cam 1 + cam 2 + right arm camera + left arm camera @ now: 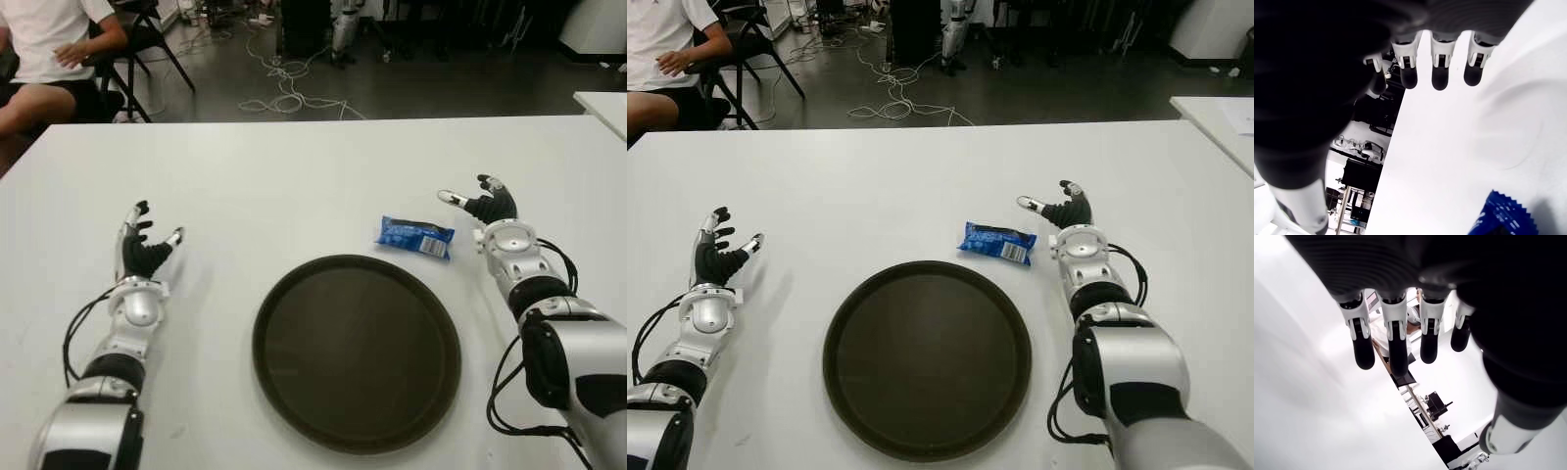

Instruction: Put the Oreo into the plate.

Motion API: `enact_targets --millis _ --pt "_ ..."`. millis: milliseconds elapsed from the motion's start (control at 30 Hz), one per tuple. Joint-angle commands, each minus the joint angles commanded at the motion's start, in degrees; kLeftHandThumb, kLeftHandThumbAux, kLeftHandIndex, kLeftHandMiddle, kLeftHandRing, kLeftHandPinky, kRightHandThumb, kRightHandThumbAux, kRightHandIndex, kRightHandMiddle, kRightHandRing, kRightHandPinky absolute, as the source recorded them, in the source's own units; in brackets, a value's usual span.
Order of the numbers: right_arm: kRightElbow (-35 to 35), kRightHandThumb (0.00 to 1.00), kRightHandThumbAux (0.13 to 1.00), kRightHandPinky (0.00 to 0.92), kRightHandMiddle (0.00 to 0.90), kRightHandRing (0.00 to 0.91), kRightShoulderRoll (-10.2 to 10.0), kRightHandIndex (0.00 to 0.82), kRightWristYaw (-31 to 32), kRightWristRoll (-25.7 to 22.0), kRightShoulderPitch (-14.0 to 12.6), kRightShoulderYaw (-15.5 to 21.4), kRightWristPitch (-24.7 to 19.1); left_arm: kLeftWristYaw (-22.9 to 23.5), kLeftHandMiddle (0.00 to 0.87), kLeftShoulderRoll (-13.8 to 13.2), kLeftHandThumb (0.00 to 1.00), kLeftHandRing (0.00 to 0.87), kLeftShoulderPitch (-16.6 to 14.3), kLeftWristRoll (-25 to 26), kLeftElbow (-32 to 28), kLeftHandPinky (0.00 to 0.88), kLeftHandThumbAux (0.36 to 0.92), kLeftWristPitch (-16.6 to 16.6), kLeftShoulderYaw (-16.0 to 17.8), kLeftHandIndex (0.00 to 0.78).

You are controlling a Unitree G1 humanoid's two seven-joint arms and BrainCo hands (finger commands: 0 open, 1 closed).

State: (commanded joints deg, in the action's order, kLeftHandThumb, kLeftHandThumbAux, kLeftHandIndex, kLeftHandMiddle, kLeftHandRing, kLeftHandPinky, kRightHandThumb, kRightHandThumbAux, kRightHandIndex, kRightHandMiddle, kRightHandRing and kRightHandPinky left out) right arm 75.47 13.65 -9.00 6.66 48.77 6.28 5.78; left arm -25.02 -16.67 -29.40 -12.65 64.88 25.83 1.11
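Reaching in with the open right hand [477, 202], it should pinch the Oreo [415, 236] pack's near edge, centre-right of frame, then lift over the plate [357, 446] rim, left hand [145, 242] open and idle at far left.

The table [294, 176] is lit brightly from above. Soft shadows are cast under the plate [357, 351]. In the wrist views the fingers [1393, 340] are sharp.

Both arms are silver with black joint bands and looping black cables, ending in the left hand [145, 251] and right hand [487, 205], black-palmed with silver-segmented, black-tipped fingers [1363, 350].
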Motion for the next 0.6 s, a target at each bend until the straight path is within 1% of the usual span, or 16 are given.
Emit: enact_targets --millis 200,333,400,600 --pt "-0.1 0.000 0.758 0.062 0.068 0.063 0.0 0.074 0.1 0.0 0.1 -0.1 0.0 0.1 0.159 -0.1 0.272 0.177 0.0 0.1 -0.1 0.220 0.711 0.3 0.1 0.092" --pt "0.0 0.000 0.762 0.060 0.071 0.065 0.0 0.076 0.1 0.1 0.0 -0.2 0.1 0.2 0.157 -0.1 0.268 0.171 0.2 0.0 -0.2 0.197 0.719 0.7 0.0 0.089" --pt "0.0 0.000 0.764 0.060 0.071 0.066 0.0 0.075 0.0 0.1 0.0 -0.2 0.0 0.3 0.158 -0.1 0.265 0.170 0.2 0.0 -0.2 0.199 0.722 0.8 0.0 0.088" --pt "0.0 0.000 0.755 0.054 0.070 0.064 0.2 0.070 0.0 0.3 0.1 -0.6 -0.3 0.3 0.152 -0.1 0.264 0.165 0.1 0.1 -0.2 0.181 0.724 0.6 0.0 0.087"
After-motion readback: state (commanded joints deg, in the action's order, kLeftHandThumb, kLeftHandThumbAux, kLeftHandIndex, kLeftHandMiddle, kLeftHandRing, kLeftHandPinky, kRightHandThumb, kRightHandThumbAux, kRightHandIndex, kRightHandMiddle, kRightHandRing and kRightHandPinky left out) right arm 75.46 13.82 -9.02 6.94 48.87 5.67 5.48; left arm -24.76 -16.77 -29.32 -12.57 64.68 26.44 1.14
